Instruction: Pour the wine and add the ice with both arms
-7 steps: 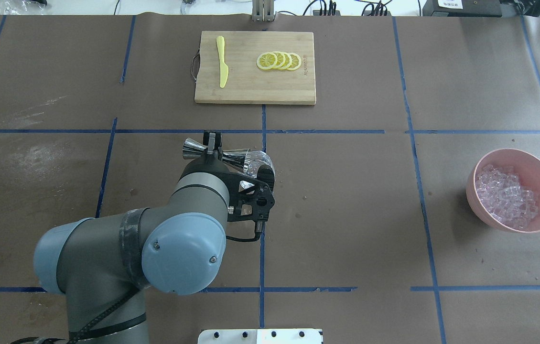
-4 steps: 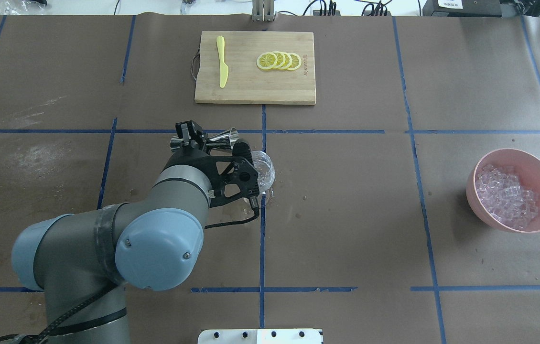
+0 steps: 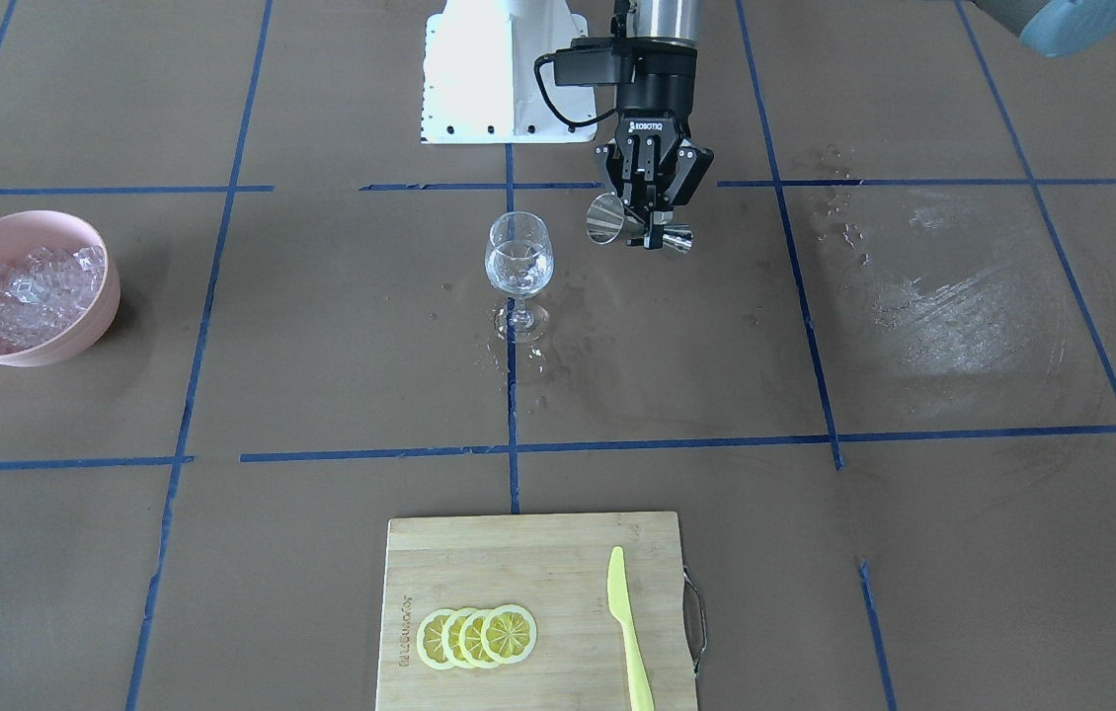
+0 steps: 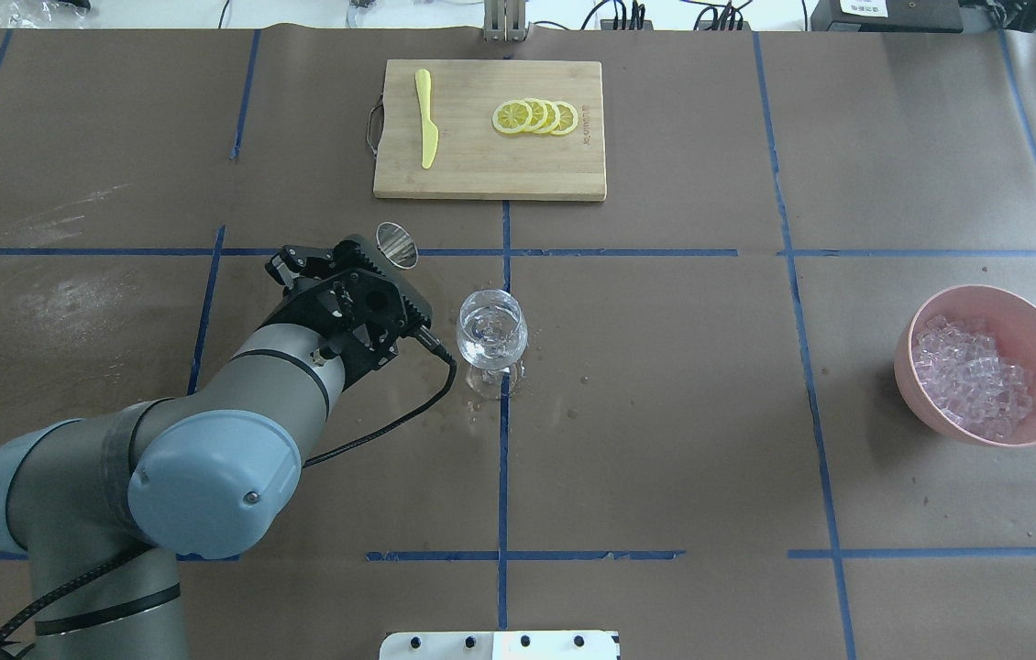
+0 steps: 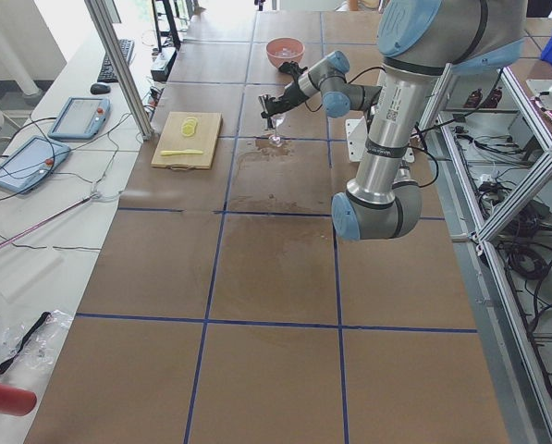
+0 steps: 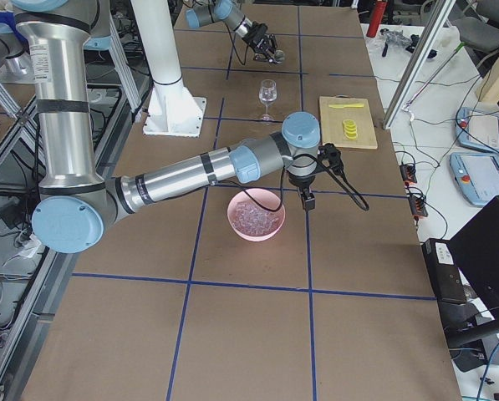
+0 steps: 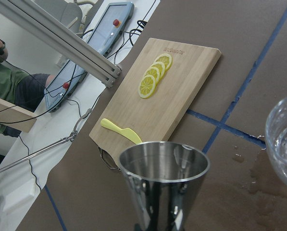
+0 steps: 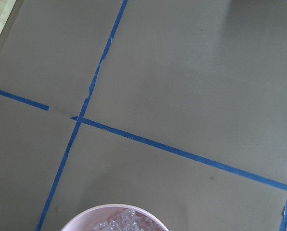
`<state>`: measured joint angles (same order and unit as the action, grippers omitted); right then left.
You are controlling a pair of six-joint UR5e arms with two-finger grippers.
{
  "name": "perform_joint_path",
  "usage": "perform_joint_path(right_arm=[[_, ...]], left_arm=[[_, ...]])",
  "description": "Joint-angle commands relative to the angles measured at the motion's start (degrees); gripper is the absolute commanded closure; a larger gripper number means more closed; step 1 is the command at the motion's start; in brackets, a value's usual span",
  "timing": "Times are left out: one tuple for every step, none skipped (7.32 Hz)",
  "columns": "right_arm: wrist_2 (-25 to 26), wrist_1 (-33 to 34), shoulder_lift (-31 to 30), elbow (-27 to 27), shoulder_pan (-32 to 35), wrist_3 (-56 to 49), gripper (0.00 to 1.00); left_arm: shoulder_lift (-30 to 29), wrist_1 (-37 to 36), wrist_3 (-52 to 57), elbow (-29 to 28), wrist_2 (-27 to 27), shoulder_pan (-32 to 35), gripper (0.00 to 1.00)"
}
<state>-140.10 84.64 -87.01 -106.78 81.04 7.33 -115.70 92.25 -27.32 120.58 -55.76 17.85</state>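
jigger (image 3: 605, 218) swung off glass (image 3: 518, 259), hand (image 3: 651, 227) seemingly "robotiq"

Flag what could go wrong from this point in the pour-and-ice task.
The left gripper holds the jigger close beside the wine glass; a swing could tip the glass. The ice sits in the pink bowl far from the glass, so chunks may drop in transit.

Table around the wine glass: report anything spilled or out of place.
Liquid is spilled: droplets dot the brown cover around the foot of the wine glass, and a larger wet smear lies toward the robot's left side. The glass itself stands upright.
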Motion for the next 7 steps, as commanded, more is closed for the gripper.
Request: perform_joint_path(right_arm=[[0.09, 0.00, 0.09, 0.35, 0.00, -0.03, 0.00], [0.09, 0.00, 0.09, 0.35, 0.00, -0.03, 0.00], [0.09, 0.00, 0.09, 0.35, 0.00, 0.05, 0.00], [0.09, 0.00, 0.18, 0.35, 0.00, 0.06, 0.00], [0.09, 0.00, 0.26, 0.35, 0.00, 0.06, 0.00], [0.09, 0.00, 0.26, 0.43, 0.00, -0.03, 0.00], [0.09, 0.00, 0.26, 0.52, 0.00, 0.05, 0.00]], left_arm=[[2.22, 0.74, -11.21, 0.44, -0.14, 0.08, 1.00], [3.45, 0.65, -17.35, 0.27, -0.05, 0.08, 1.00], [4.50, 0.65, -25.85, 0.35, -0.05, 0.08, 1.00], [4.69, 0.65, -29.16, -0.17, -0.05, -0.01, 1.00], [6.17, 0.74, -34.15, 0.00, 0.03, -0.01, 1.00], [8.71, 2.04, -38.20, 0.52, 0.12, 0.08, 1.00], [10.65, 4.23, -38.50, 0.18, 0.21, -0.01, 1.00]])
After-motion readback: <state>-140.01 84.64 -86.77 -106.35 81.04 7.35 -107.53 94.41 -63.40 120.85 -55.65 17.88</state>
